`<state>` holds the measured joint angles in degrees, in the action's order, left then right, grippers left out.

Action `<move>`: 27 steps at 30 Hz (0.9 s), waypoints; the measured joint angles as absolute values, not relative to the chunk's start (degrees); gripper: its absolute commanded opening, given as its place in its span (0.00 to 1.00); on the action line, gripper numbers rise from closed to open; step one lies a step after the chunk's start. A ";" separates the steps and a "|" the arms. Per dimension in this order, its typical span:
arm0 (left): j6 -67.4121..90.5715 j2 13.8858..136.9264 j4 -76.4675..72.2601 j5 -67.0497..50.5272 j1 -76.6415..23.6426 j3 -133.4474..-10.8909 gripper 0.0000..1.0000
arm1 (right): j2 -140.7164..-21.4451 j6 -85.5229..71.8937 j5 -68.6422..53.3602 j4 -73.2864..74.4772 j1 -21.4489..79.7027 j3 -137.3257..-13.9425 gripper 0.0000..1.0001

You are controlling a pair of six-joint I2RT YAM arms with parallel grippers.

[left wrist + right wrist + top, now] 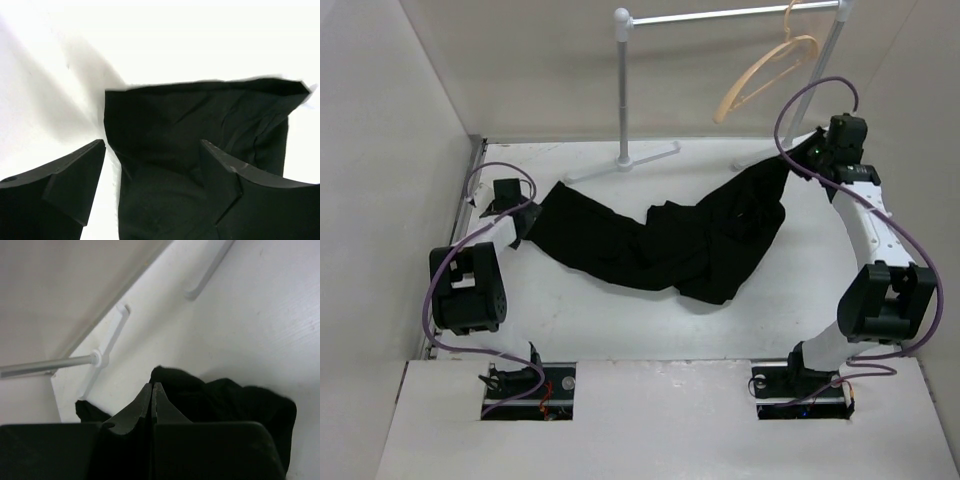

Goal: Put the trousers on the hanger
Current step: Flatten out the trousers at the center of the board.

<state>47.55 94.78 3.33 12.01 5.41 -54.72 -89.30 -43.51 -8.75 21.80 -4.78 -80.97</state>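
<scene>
The black trousers (pixel 665 240) lie crumpled across the white table from left to right. The light tan hanger (pixel 770 65) hangs tilted from the rail at the back right. My left gripper (pixel 527 218) is open at the left end of the trousers; in the left wrist view (pixel 152 145) its left finger is by the cloth's left edge and its right finger is over the cloth. My right gripper (pixel 817 148) is shut at the back right, where the trousers taper up to it, below the hanger. In the right wrist view (pixel 151 385) its jaws are pressed together with black cloth (pixel 220 400) just behind.
A white rail stand crosses the back, with a top bar (pixel 720 15), a left post (pixel 622 90) and feet (pixel 620 162) on the table. Its post and foot show in the right wrist view (pixel 105 360). Walls enclose the left, back and right.
</scene>
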 measured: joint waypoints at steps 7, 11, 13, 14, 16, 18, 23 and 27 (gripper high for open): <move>42.44 102.91 6.09 13.06 4.08 -65.39 0.67 | -91.59 -43.51 -9.08 18.44 -8.82 -82.98 0.03; 41.78 106.94 6.24 13.32 4.23 -66.94 0.66 | -90.28 -43.29 -9.37 18.37 -8.51 -81.03 0.03; 41.69 107.53 6.44 13.58 4.29 -67.22 0.66 | -87.96 -43.29 -9.41 18.63 -8.10 -79.18 0.03; 41.69 107.55 6.63 13.56 4.36 -67.46 0.66 | -86.67 -43.29 -9.34 18.70 -7.79 -78.39 0.03; 41.87 107.48 6.90 13.74 4.56 -67.48 0.72 | -83.66 -43.27 -9.23 18.85 -7.38 -77.03 0.03; 42.30 106.10 6.52 14.24 4.84 -66.02 0.75 | -80.97 -43.03 -9.17 18.98 -6.98 -76.77 0.03; 42.68 94.96 8.97 15.57 8.69 -57.14 0.70 | -75.96 -42.17 -8.56 18.79 -6.55 -75.11 0.03; 43.18 87.61 9.17 16.16 11.57 -53.54 0.68 | -74.59 -41.93 -8.16 18.90 -6.55 -72.38 0.03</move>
<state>43.18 87.61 9.17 16.16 11.57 -53.54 -74.59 -41.93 -8.16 18.90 -6.55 -72.38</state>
